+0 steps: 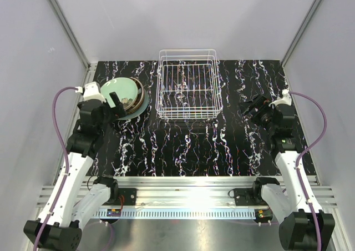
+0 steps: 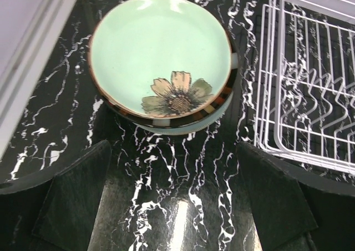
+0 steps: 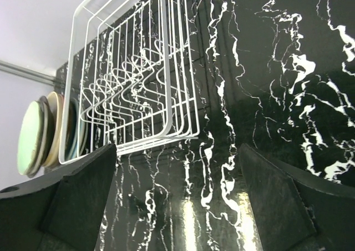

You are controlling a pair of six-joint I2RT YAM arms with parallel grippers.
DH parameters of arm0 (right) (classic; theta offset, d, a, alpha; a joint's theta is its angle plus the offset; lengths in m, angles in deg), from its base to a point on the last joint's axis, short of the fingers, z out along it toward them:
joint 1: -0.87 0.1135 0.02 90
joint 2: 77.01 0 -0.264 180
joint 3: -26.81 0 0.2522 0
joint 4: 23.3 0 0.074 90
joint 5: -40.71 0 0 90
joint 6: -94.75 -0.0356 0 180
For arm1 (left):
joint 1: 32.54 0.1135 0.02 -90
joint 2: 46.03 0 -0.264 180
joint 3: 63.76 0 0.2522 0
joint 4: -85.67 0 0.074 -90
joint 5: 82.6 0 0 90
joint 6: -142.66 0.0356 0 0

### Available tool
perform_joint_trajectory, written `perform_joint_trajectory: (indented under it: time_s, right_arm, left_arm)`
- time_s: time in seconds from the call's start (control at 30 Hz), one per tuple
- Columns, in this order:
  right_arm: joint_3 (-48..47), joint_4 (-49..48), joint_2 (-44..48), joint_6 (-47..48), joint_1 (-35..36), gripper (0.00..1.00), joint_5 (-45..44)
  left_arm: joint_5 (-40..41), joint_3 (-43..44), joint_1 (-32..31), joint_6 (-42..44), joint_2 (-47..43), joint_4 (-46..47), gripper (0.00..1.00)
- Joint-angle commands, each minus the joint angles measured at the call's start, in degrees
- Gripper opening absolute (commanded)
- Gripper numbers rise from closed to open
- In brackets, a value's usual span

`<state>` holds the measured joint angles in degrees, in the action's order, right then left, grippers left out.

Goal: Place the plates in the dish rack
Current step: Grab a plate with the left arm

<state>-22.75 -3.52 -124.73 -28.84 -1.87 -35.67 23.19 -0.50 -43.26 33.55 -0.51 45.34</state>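
The plates [image 1: 123, 93] lie stacked one on another at the far left of the table [image 1: 183, 151], near its left edge. The dish rack [image 1: 187, 84] stands on the table to their right, just beside the stack and apart from it, at the middle of the far edge. The left gripper [image 1: 117, 108] hangs just before the stack. The right gripper [image 1: 250, 108] hangs right of the rack, so the rack lies between it and the plates.

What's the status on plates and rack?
Jaws open and empty on left gripper and right gripper. Stack of plates sits left of dish rack, none loaded. Path between them looks clear.
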Motion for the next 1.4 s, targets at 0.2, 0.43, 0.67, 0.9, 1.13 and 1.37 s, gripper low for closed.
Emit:
perform_joint_trajectory:
  time_s: [0.2, 0.43, 0.67, 0.9, 1.13, 1.37]
  right_arm:
    - [-4.11, 1.54, 0.44, 6.69, -0.16, 1.0, 0.78]
    - [-3.06, -2.94, -2.9, 7.04, -0.16, 0.86, 5.26]
    - [-1.56, -7.34, -4.57, 6.16, -0.16, 0.73, 7.81]
    - [-1.74, -7.6, -5.01, 6.16, -0.16, 0.71, 8.7]
    - [-1.91, -7.34, -5.54, 6.25, -0.16, 0.7, 8.08]
    - [-1.91, -7.69, -6.15, 6.34, -0.16, 0.67, 8.6]
  left_arm:
    - [8.02, 4.55, 1.14, -1.18, 6.16, -1.29, 0.99]
    - [3.91, 9.03, 6.14, -3.56, 12.13, -2.52, 0.96]
    - [-6.61, 10.98, 15.54, -5.23, 18.64, -0.69, 0.83]
    - [-15.53, 9.13, 21.18, -6.29, 24.17, 6.61, 0.79]
    - [-23.25, 8.87, 26.0, -7.78, 29.01, 9.78, 0.73]
    - [-27.3, 9.57, 28.3, -9.19, 33.84, 12.06, 0.68]
